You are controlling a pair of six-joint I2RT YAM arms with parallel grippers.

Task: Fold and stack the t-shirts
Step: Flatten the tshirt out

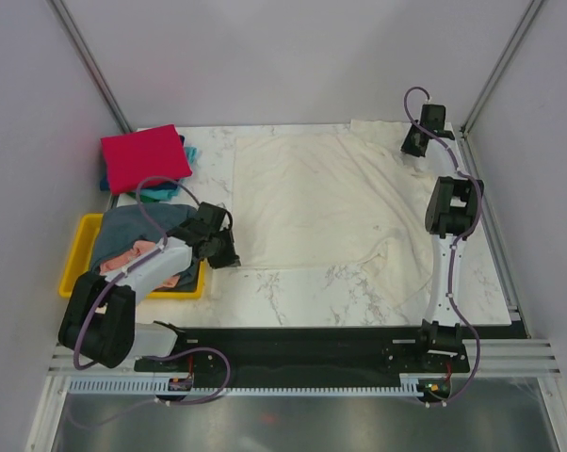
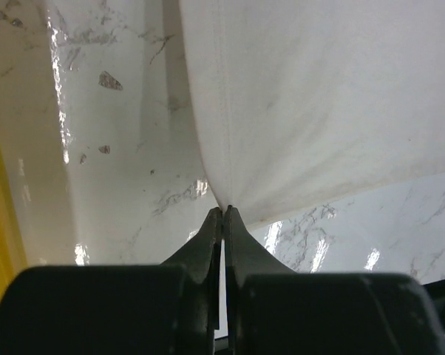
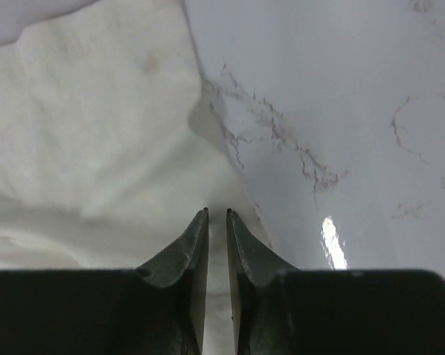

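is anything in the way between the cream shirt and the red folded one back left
Nothing visible: only bare marble table lies between the cream-white cloth t-shirt and the folded red t-shirt. The yellow plastic tray sits nearer, off that line.

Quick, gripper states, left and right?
Left gripper: closed, pinching the cream-white cloth t-shirt by its corner.
Right gripper: narrow gap over that t-shirt's edge; grip cannot be told.

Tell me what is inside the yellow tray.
A crumpled slate grey-blue t-shirt and a salmon pink t-shirt lie in the yellow tray. The left arm crosses above, hiding part of both; the tray's floor and anything beneath them cannot be seen.
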